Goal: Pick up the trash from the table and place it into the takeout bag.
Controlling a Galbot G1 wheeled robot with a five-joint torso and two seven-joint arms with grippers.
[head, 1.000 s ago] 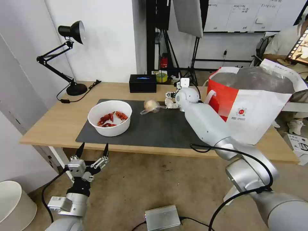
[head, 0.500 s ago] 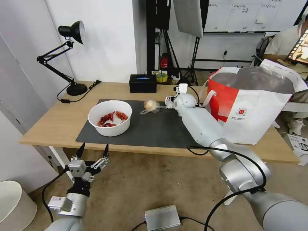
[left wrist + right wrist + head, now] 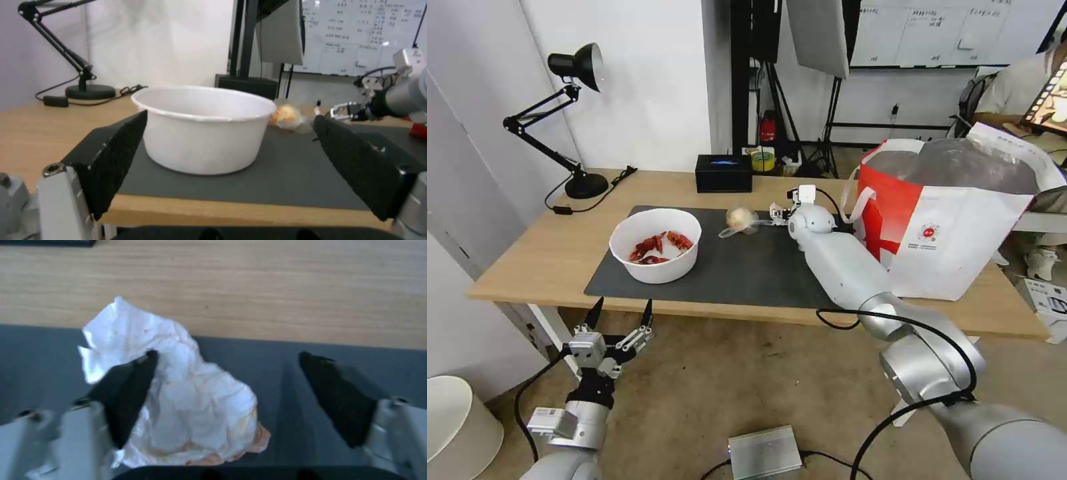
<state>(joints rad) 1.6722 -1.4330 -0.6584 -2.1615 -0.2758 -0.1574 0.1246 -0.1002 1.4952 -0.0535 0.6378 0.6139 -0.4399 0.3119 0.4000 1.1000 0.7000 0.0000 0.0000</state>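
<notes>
Lowering and easing nearer since a second ago, right end effector now hanging fingers spread over the crumpled, orange-stained white tissue at the far edge of the dark grey mat on the light-wood worktop. Judging a pinch imminent: soft, compressible paper. Waiting spread-fingered in front of the worktop's near edge, left end effector, facing the smooth white round bowl. Standing open at right, boxy white-and-red takeout bag.

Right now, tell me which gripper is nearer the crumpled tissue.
Right. The right gripper is open directly over the crumpled tissue at the mat's far edge. The left gripper is held open in front of the table's near edge, far from it.
</notes>
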